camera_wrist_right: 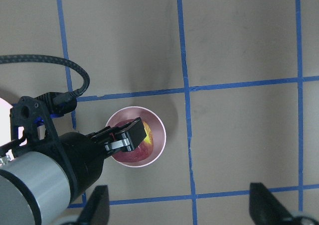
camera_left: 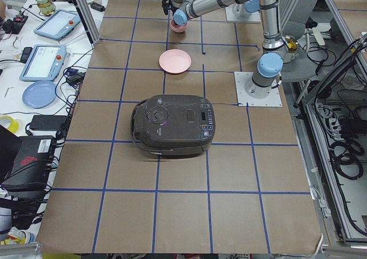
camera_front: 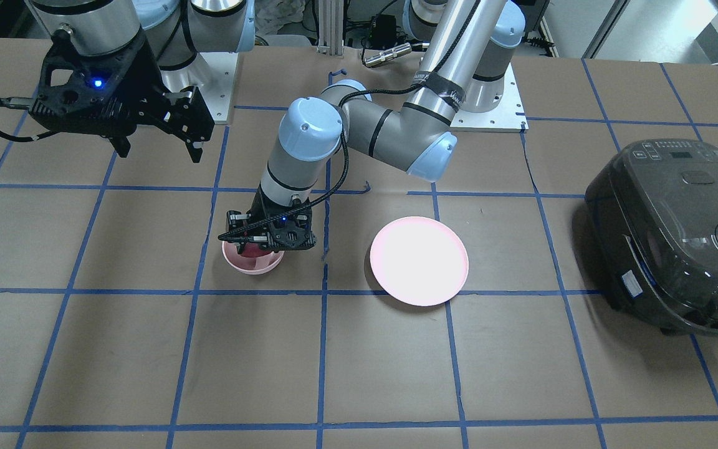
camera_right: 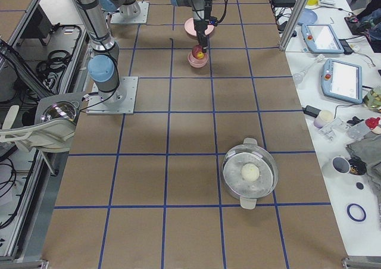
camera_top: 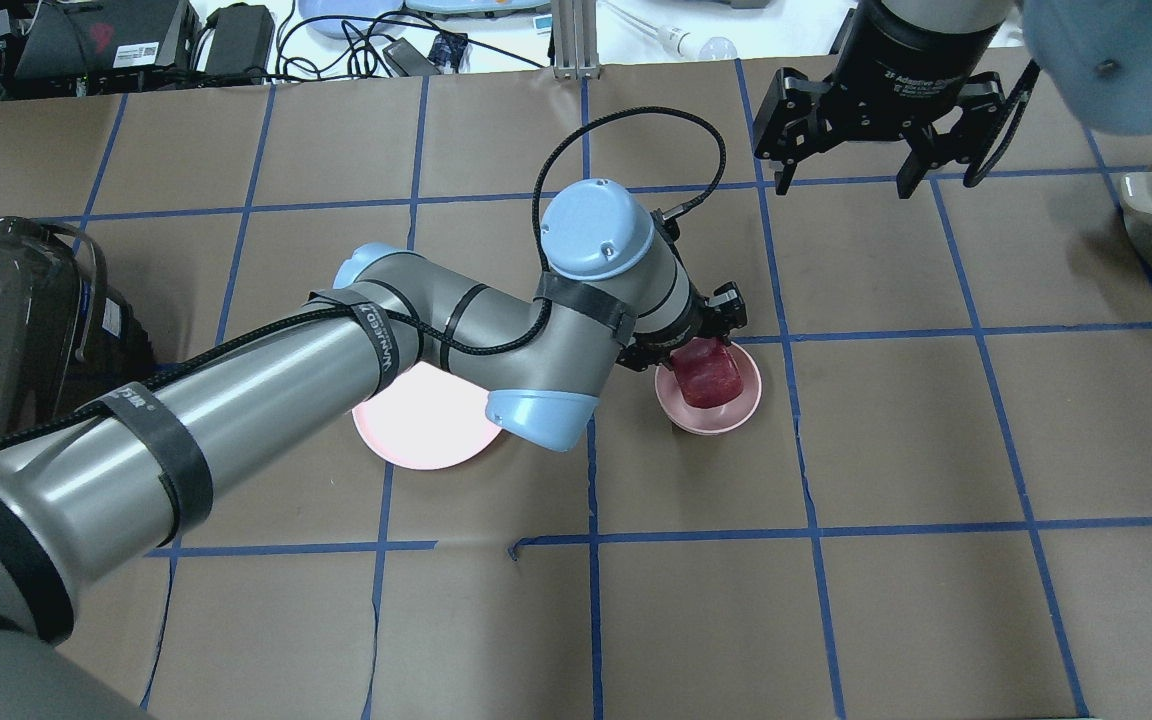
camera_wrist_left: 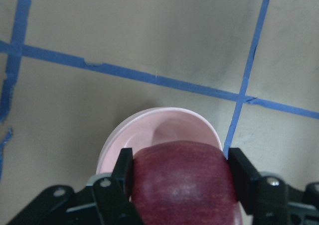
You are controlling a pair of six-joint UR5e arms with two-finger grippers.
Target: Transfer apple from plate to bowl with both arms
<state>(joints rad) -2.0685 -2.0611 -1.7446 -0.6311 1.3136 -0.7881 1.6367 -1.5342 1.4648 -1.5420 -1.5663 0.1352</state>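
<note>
The dark red apple (camera_top: 706, 378) is held just above the small pink bowl (camera_top: 733, 421), its yellow patch showing in the right wrist view (camera_wrist_right: 147, 132). My left gripper (camera_top: 698, 348) reaches down over the bowl, and in the left wrist view its two fingers press both sides of the apple (camera_wrist_left: 182, 182) over the bowl (camera_wrist_left: 149, 130). The wide pink plate (camera_front: 419, 260) lies bare beside the bowl (camera_front: 253, 267), partly under my left forearm in the overhead view (camera_top: 421, 430). My right gripper (camera_top: 844, 185) hangs open and empty, high above the table beyond the bowl.
A dark rice cooker (camera_front: 677, 237) stands at the table end on my left. A metal pot (camera_right: 250, 171) with a pale ball in it sits far on my right. Blue tape lines grid the brown table (camera_front: 396, 362).
</note>
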